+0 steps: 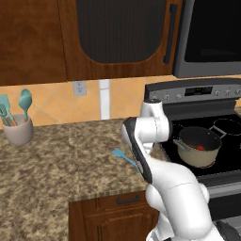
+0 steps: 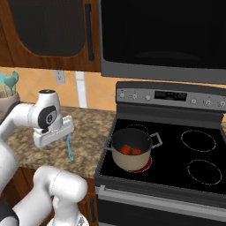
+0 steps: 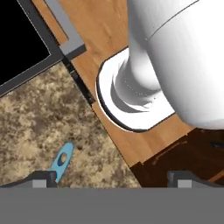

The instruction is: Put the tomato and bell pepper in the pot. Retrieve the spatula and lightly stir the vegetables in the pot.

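A: Where's the spatula (image 2: 69, 148) from the end effector (image 3: 111, 178)?

B: Just beneath it on the table (image 1: 56, 160), toward one fingertip, handle running along under the wide-open, empty jaws.

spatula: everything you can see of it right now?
The spatula is slim, light blue and plastic-looking. It lies flat on the speckled granite counter left of the stove, near the counter's front edge. Its handle end, with a hanging hole, shows in the hand view between the open jaws. Nothing grips it; the arm hides part of it.
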